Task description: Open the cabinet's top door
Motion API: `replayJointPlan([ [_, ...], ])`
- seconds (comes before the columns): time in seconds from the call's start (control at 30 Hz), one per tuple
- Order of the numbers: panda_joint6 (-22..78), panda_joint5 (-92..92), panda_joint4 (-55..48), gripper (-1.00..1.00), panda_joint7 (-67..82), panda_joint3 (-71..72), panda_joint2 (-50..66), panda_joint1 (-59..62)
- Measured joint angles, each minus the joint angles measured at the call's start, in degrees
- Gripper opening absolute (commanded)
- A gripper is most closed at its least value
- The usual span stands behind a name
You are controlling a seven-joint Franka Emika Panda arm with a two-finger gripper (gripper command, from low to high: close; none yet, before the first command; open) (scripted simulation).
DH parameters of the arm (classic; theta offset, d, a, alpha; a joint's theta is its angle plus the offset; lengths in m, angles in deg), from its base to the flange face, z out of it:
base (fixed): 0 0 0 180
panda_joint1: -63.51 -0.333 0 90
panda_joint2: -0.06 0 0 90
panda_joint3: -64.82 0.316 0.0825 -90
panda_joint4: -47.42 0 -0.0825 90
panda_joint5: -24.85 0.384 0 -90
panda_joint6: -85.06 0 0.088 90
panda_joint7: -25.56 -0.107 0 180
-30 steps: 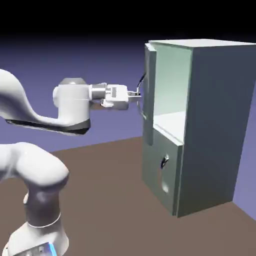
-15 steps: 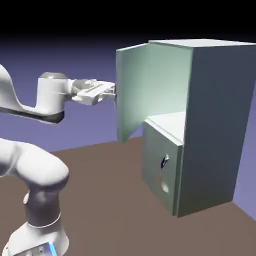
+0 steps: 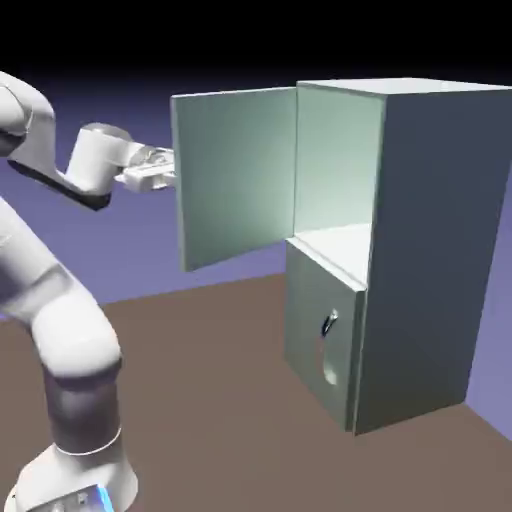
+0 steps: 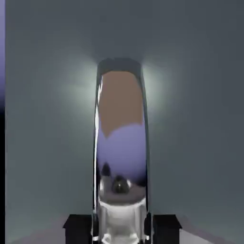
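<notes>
Two surfaces make up the room in the exterior view: a flat brown tabletop (image 3: 220, 400) and, behind it, a plain blue-violet backdrop (image 3: 130, 100) that darkens to black at the top. At the left edge the white robot arm (image 3: 60, 330) rises from its base at the lower corner, bends overhead and reaches rightward at about the height of the upper compartment. Its fingers (image 3: 168, 172) meet the outer face of the top door (image 3: 235, 170), a tall pale grey-green flat panel that stands swung wide, hinged at the cabinet's front left edge and projecting toward the arm, so that its inner face is turned to the camera. Right of the door stands the tall grey-green box-shaped cabinet (image 3: 440, 250), resting on the tabletop, its upper compartment exposed with a pale floor and back wall. Below that, the shorter lower door (image 3: 325, 335) is closed, with a small dark handle on its front.

In the hand view the door's grey-green face (image 4: 200, 119) fills nearly the whole picture, and the curved silver arc handle (image 4: 120, 143) runs up the middle, mirroring brown and violet. The fingers (image 4: 120, 228) are pinched tight around the base of that handle, one dark tip on each side.
</notes>
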Motion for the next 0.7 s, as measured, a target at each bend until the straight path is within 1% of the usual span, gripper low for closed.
replayJointPlan([
  [0.2, 11.04, 0.2, -8.36, -1.0, -5.66, 12.42, 10.24, 10.16],
  [0.3, 13.74, 0.25, -10.53, -1.0, -7.2, 18.72, 12.71, 15.8],
  [0.47, 13.21, 1.92, -12.4, -1.0, -5.86, 27.55, 10.04, 26.18],
  [0.7, 11.75, 6.7, -17.67, -1.0, -1.07, 37.27, 0.98, 40.74],
])
